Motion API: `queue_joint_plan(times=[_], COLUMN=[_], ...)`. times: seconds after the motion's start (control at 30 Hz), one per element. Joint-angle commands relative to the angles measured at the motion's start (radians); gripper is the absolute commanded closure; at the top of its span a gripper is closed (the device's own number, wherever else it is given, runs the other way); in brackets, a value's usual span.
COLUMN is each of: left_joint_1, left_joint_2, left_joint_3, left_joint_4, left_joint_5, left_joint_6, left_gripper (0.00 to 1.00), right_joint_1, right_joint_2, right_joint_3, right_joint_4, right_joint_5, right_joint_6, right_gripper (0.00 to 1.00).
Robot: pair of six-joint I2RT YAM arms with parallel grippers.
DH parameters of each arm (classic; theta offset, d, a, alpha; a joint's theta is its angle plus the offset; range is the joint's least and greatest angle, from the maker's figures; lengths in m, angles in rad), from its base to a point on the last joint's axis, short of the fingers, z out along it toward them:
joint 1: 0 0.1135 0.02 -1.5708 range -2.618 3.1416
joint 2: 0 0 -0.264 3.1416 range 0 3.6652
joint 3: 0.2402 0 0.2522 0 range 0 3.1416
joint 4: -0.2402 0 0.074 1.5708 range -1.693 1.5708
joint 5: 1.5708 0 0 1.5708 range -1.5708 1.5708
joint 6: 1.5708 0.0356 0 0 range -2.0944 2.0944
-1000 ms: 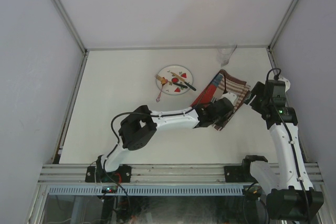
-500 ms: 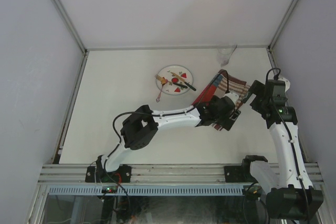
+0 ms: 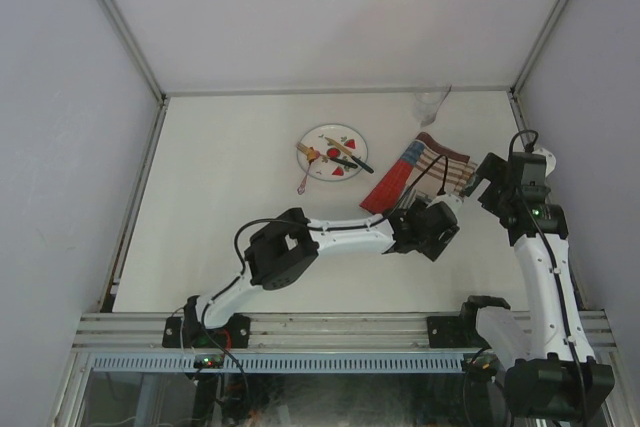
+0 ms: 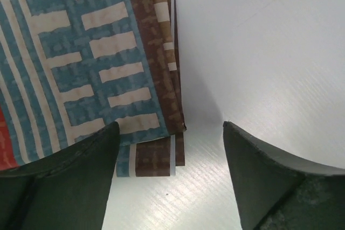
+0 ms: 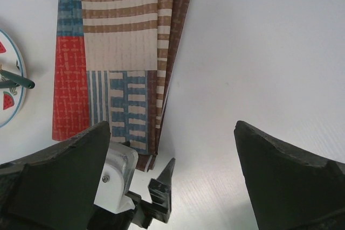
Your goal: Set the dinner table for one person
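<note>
On the dinner table [image 3: 230,247], the left gripper [image 4: 170,127] hangs spread over the folded placemat [image 4: 81,52] corner. It may pinch only one layer. The right gripper [image 5: 171,125] is spread too and holds nothing.

Off-white dinner table [image 3: 220,247] w/ matte top, boxed in on 3 sides by plain pale grey-lilac panels: left wall [image 3: 60,147], far wall [image 3: 330,17], right wall [image 3: 600,97]. Aluminium rails [image 3: 140,197] run along the left, far & right edges, w/ slanted aluminium posts [image 3: 115,17] rising from the far-left & far-right corners. Along the near edge sit stacked aluminium beams [image 3: 340,327], below them a grey slotted strip [image 3: 300,362], then a dark space [image 3: 350,402] at the bottom of the top view; light is soft & even, brightest on the far wall, shadows on the top faint
</note>
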Motion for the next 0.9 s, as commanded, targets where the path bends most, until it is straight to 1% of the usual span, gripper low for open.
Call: queue_joint_plan(times=[0.0,0.1,0.17,0.33,0.4,0.43,0.67,0.77,0.87], left_joint_1=[0.011,0.014,0.015,0.030,0.031,0.031,0.032,0.046,0.067], left_joint_2=[0.034,0.050,0.052,0.039,0.029,0.020,-0.120,-0.174,-0.212], left_joint_3=[0.052,0.077,0.078,0.045,0.038,0.035,-0.012,-0.013,-0.022], left_joint_4=[-0.036,-0.048,-0.045,-0.016,-0.014,-0.015,-0.015,-0.027,-0.034], left_joint_5=[0.000,0.009,0.017,0.047,0.034,0.024,-0.089,-0.142,-0.163], left_joint_6=[-0.018,-0.022,-0.023,-0.043,-0.048,-0.047,-0.027,-0.007,-0.001], left_gripper=[0.32,0.56,0.63,0.86,0.97,0.99,1.00,1.00,1.00], right_joint_1=[-0.008,-0.009,-0.009,-0.011,-0.013,-0.012,-0.012,-0.013,-0.014], right_joint_2=[-0.010,-0.004,-0.008,-0.010,-0.007,-0.007,-0.011,-0.016,-0.021], right_joint_3=[0.027,0.024,0.022,0.015,0.015,0.014,0.009,0.004,-0.001], right_joint_4=[0.025,0.023,0.026,0.034,0.035,0.034,0.038,0.040,0.037], right_joint_5=[-0.003,-0.011,-0.012,-0.017,-0.018,-0.018,-0.019,-0.026,-0.029], right_joint_6=[-0.010,-0.011,-0.010,-0.012,-0.010,-0.010,-0.008,-0.007,-0.009], right_gripper=[0.02,0.03,0.04,0.05,0.05,0.05,0.06,0.06,0.06])
